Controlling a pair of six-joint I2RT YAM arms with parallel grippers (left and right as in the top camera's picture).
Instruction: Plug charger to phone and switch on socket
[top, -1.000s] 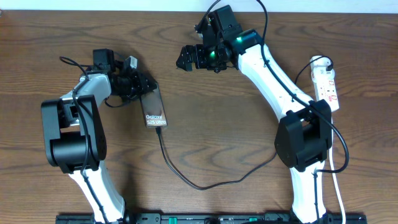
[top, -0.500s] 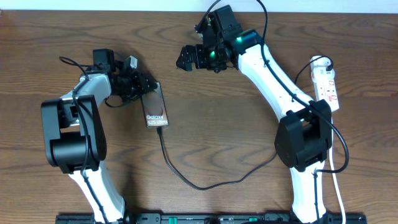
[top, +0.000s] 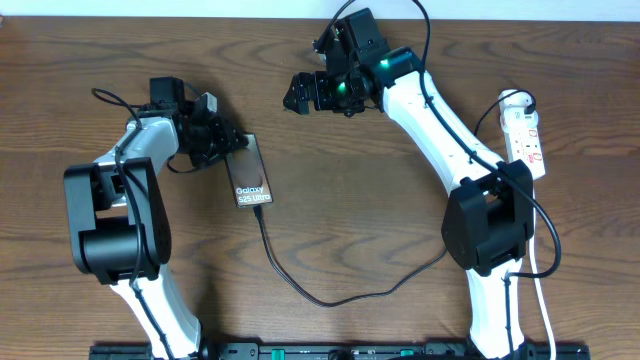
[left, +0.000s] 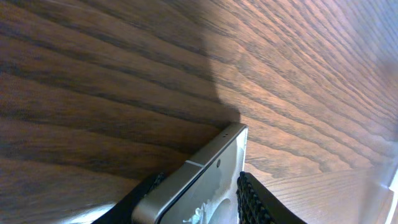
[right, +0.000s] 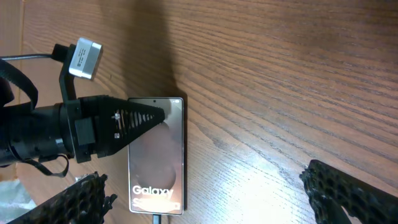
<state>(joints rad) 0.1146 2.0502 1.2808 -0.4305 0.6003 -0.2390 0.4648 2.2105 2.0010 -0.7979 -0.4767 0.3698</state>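
Turned a little since a moment ago, the phone (top: 249, 171) lies at my part-open left pincer (top: 230, 143), charger (top: 262, 232) at its lower end, while the socket (top: 527, 128), lengthwise away from me, lies far right of my open right pincer (top: 297, 95), the nearer one.

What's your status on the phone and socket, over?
Left gripper part open at phone, top end; right gripper open, empty. Charger looks seated in phone. Socket far right, untouched, switch unreadable. Nothing in the way.
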